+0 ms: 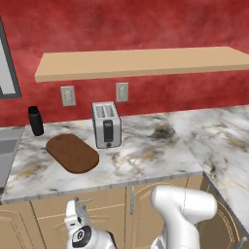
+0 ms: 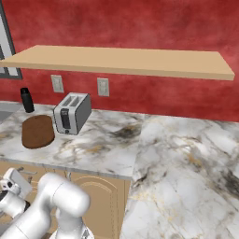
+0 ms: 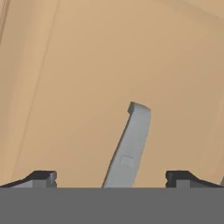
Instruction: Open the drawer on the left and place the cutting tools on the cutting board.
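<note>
My gripper (image 1: pixel 78 210) (image 2: pixel 14 183) hangs low in front of the tan cabinet fronts under the counter edge. In the hand view it (image 3: pixel 111 177) is open: its two dark fingertips (image 3: pixel 43 177) stand wide apart on either side of a slim silver bar handle (image 3: pixel 131 144). That handle sits on a flat tan wooden front (image 3: pixel 87 78), close up, and this front looks shut. The dark-brown oval cutting board (image 1: pixel 73 153) (image 2: pixel 37 131) lies bare on the marble counter, left of the toaster. The peeler and knife are hidden.
A silver toaster (image 1: pixel 107 124) (image 2: pixel 71 113) stands beside the board, with a black bottle (image 1: pixel 35 120) (image 2: pixel 27 100) behind it at the wall. A tan shelf (image 1: pixel 141 62) hangs above. A cabinet door's vertical handle (image 1: pixel 132 199) is just right of my hand.
</note>
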